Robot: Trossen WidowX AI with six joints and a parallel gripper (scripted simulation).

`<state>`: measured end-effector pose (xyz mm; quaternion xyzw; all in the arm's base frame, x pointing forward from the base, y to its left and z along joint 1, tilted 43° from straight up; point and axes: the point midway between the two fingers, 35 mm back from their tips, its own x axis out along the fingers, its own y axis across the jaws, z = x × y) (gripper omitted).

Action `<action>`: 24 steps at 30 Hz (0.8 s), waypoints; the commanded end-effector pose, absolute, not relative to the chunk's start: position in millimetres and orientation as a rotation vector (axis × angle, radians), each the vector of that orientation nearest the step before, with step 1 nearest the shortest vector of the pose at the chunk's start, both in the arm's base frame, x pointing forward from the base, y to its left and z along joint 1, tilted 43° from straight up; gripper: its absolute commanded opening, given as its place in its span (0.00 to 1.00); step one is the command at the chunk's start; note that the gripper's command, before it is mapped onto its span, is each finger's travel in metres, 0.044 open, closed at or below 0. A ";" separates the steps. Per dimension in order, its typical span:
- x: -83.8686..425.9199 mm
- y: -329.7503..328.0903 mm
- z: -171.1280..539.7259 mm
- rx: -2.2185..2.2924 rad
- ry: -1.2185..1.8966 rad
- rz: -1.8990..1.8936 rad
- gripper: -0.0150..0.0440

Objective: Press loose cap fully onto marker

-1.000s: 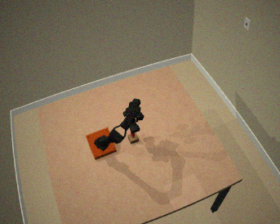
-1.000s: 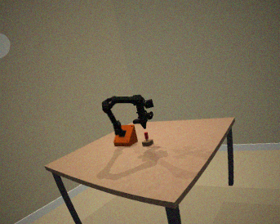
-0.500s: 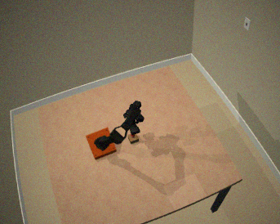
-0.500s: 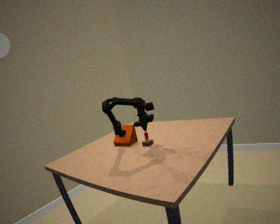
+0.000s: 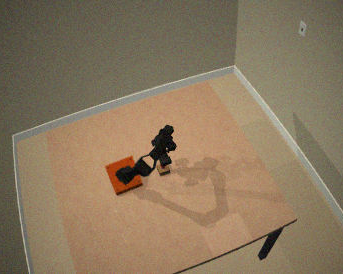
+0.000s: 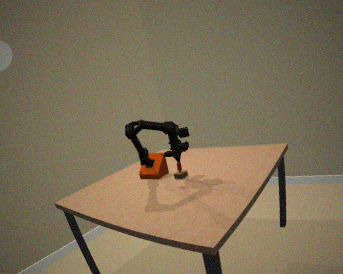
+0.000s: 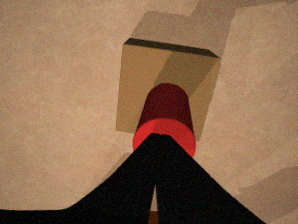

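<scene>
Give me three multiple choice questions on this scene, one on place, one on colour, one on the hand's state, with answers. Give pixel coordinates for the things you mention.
1. Where is the red cylinder (image 6: 179, 167) (image 7: 166, 107)?
A. On the orange base
B. At the holder block (image 5: 164, 173) (image 6: 180, 175) (image 7: 137, 75)
C. On the floor

2. What colour is the arm's base (image 5: 112, 171) (image 6: 152, 173)?
A. Orange
B. Blue
C. White

3. How is the hand (image 6: 179, 162) (image 7: 157, 143)?
A. Wide open
B. Holding the block
C. Shut, holding nothing

Answers:
1 B: it stands up from the block.
2 A: the wedge under the arm is orange.
3 C: the fingertips meet above the red top.
</scene>
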<state>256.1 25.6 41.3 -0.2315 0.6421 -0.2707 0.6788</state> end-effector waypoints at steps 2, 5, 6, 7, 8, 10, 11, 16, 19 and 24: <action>257.5 32.0 47.4 -0.518 1.441 -0.606 0.25; 258.9 57.9 73.4 -0.517 1.443 -0.601 0.25; 258.1 66.6 83.2 -0.517 1.444 -0.601 0.25; 256.7 75.0 93.2 -0.517 1.444 -0.603 0.25; 255.2 81.4 101.1 -0.518 1.445 -0.604 0.25; 253.7 86.4 107.5 -0.519 1.445 -0.605 0.25; 253.7 86.4 107.5 -0.519 1.445 -0.605 0.25; 253.7 86.4 107.5 -0.519 1.445 -0.605 0.43; 253.7 86.4 107.5 -0.519 1.445 -0.605 0.57; 253.7 86.4 107.5 -0.519 1.445 -0.605 0.79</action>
